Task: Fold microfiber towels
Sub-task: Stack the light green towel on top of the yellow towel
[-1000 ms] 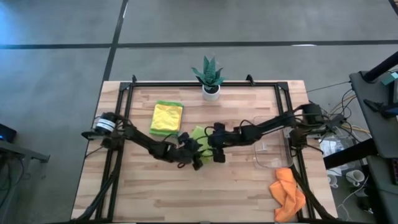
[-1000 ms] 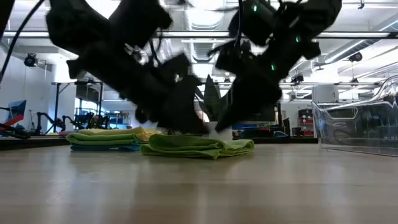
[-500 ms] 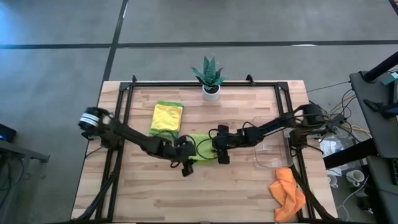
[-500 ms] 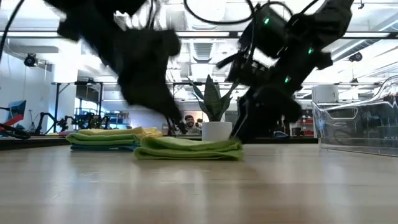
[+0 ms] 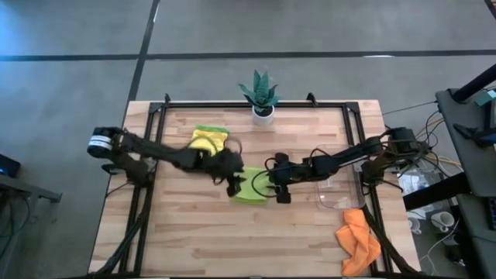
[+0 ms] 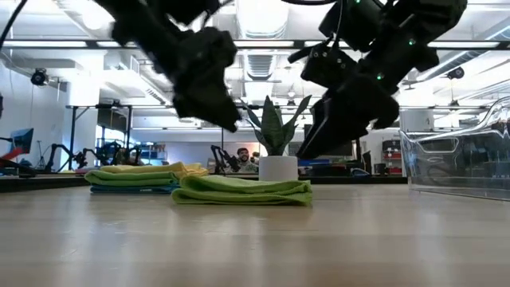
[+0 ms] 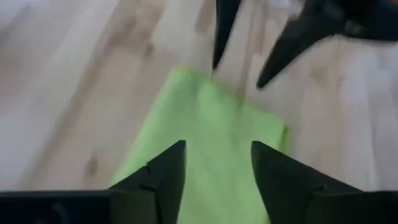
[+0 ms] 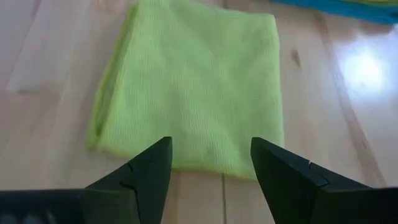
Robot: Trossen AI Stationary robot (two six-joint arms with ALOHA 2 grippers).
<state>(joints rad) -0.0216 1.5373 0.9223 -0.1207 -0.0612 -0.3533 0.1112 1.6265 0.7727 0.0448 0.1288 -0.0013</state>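
A lime green microfiber towel (image 5: 252, 187) lies folded flat on the wooden table (image 5: 186, 232), also in the low view (image 6: 243, 190) and both wrist views (image 7: 211, 124) (image 8: 193, 87). My left gripper (image 5: 231, 177) hangs open above the towel's left end (image 6: 227, 119), touching nothing. My right gripper (image 5: 273, 184) stands open just off the towel's right end (image 6: 311, 147), also clear of it. A stack of folded towels (image 5: 208, 143), yellow on top of green and blue, rests at the far left. An orange towel (image 5: 359, 242) lies crumpled at the near right corner.
A clear plastic tray (image 5: 339, 190) stands right of the green towel under my right arm. A small potted plant (image 5: 261, 97) sits at the far edge. Bare wood stretches along the near side of the table.
The green towel, lumpy and spread wider a second ago, now lies as a neat flat fold. My left gripper has risen off it and swung toward the far edge. My right gripper has drawn back a little toward the table's right edge.
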